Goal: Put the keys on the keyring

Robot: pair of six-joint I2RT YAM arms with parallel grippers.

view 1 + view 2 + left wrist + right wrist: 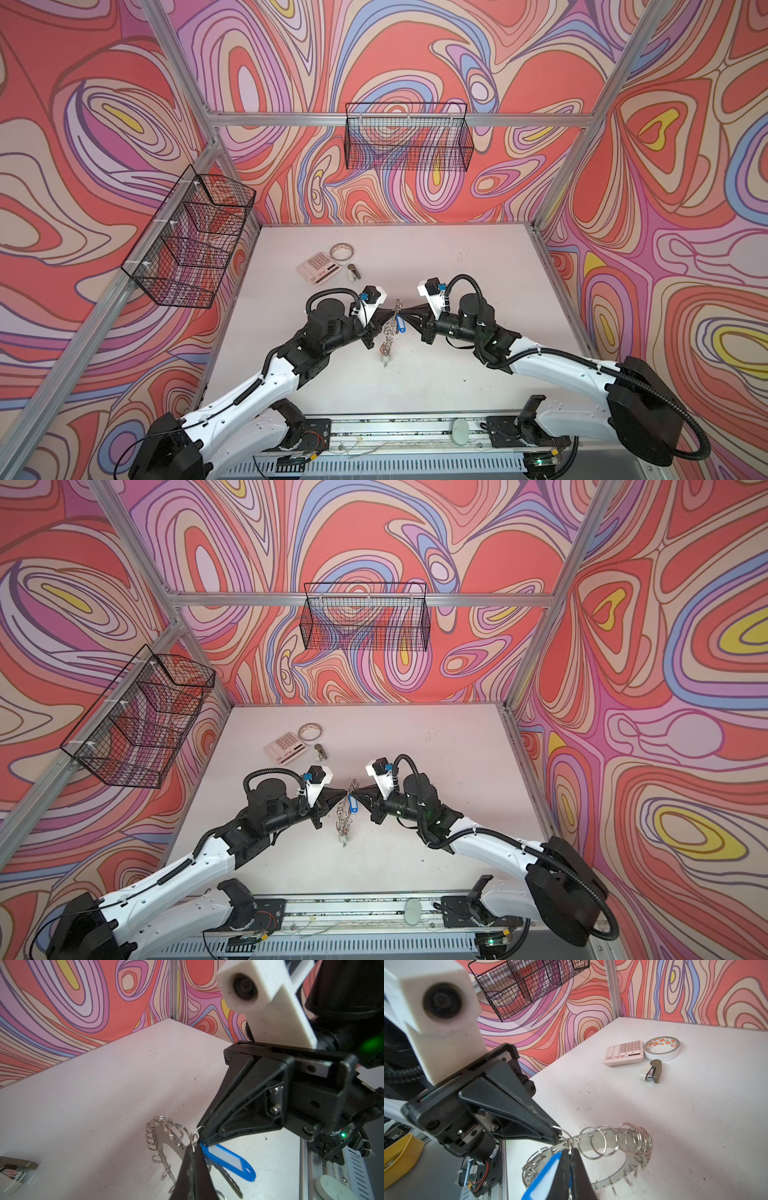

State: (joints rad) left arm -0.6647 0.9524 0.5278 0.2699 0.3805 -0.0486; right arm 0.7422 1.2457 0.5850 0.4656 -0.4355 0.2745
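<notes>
The left gripper [392,310] is closed on a wire loop of the keyring [390,332], and the right gripper [404,310], tip to tip with it, is clamped on the wire beside the blue-tagged key [401,325]. The keyring hangs on edge beneath them over the table [478,291], well apart from the calculator [316,268], tape [342,252] and stapler [354,272].

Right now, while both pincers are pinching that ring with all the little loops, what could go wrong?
1. The left pincer and the right pincer each pinch only the thin wire fringe of the keyring. One grip could slip, and the keyring might flop onto the table.
2. If the pincers pull apart, the wire may bend.
3. The blue-tagged key dangles beside the right pincer. I cannot see whether it is fully on, so a jerk might shake it loose.
</notes>
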